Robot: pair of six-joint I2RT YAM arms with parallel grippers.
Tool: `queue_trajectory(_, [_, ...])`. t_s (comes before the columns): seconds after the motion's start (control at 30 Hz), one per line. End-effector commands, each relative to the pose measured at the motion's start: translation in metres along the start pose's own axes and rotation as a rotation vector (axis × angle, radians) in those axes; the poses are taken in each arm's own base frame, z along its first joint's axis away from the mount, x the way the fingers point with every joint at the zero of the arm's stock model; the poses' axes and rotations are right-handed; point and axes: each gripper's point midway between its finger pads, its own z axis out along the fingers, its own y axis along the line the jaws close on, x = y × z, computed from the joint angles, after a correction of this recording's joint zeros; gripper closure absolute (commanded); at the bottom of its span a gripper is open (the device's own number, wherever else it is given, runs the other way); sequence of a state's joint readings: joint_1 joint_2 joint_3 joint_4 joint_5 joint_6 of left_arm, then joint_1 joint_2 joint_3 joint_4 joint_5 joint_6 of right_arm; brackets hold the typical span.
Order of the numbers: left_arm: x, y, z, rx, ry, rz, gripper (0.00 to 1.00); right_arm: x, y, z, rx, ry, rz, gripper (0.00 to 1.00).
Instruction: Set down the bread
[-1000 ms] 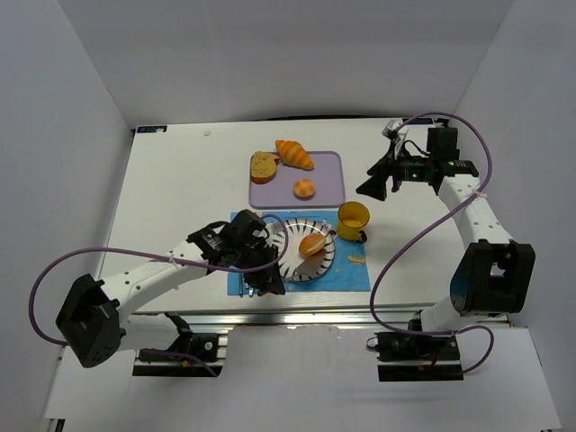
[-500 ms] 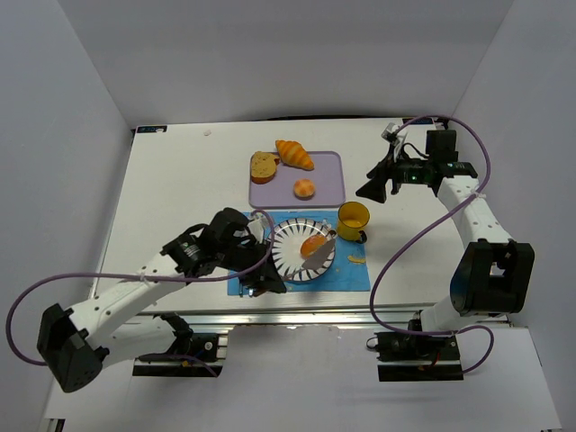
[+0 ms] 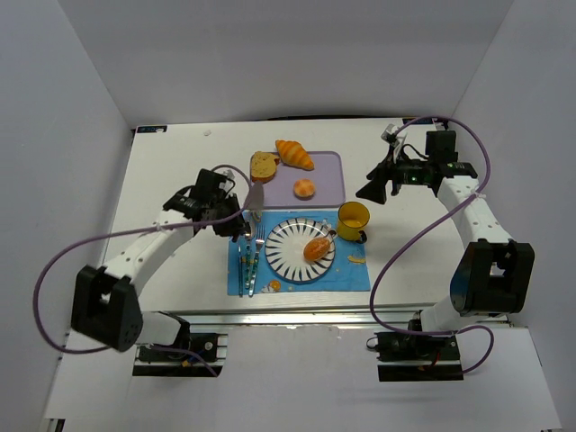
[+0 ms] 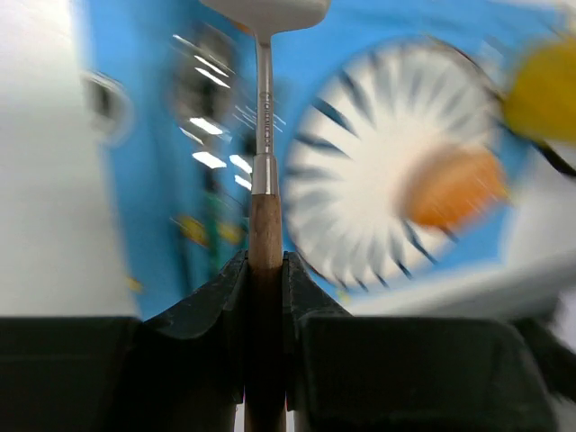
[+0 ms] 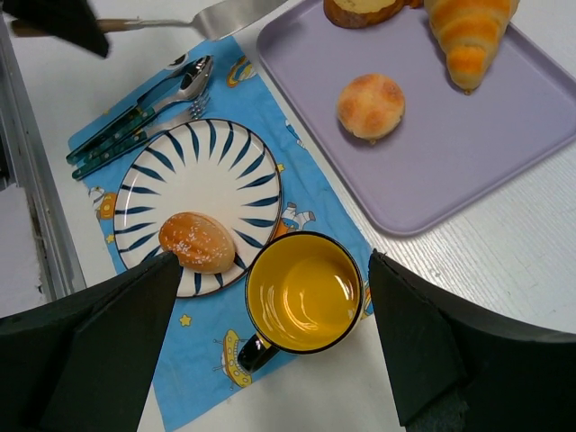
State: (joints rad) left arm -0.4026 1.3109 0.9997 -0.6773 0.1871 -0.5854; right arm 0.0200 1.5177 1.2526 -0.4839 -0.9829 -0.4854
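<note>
On the blue-striped white round plate (image 3: 286, 236), toward its right rim: small golden-brown oval bread roll (image 3: 315, 247). Left of plate, left gripper (image 4: 267, 270) clamped tight on wood-handled metal spatula (image 3: 256, 195). Beyond plate's far right, right gripper (image 3: 372, 188) spread wide, holding nothing.

One bread (image 5: 197, 241) sits on the one striped plate (image 5: 193, 171). Beyond the plate, one purple tray (image 5: 450, 153) carries one bun (image 5: 371, 106), one croissant (image 5: 470, 36) and one toast slice (image 5: 360, 9). By the plate: one yellow mug (image 5: 304, 292), one placemat (image 5: 202, 351), one spatula (image 5: 225, 18), and seemingly three pieces of cutlery (image 5: 144, 121).
</note>
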Motion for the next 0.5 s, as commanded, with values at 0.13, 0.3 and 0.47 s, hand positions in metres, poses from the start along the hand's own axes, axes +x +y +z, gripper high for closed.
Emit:
queue_trajectory(0.13, [-0.093,0.114,0.031,-0.376,-0.207,0.081,1.00,-0.019,0.013,-0.011,-0.027,-0.021,-0.096,0.11])
queue_trajectory(0.3, [-0.116,0.149,0.037,-0.405,-0.274,0.055,1.00,-0.015,0.015,-0.012,-0.019,-0.010,-0.099,0.11])
queue_trajectory(0.47, [-0.101,0.180,0.057,-0.422,-0.185,0.030,0.99,-0.016,0.015,-0.012,-0.014,-0.014,-0.096,0.11])
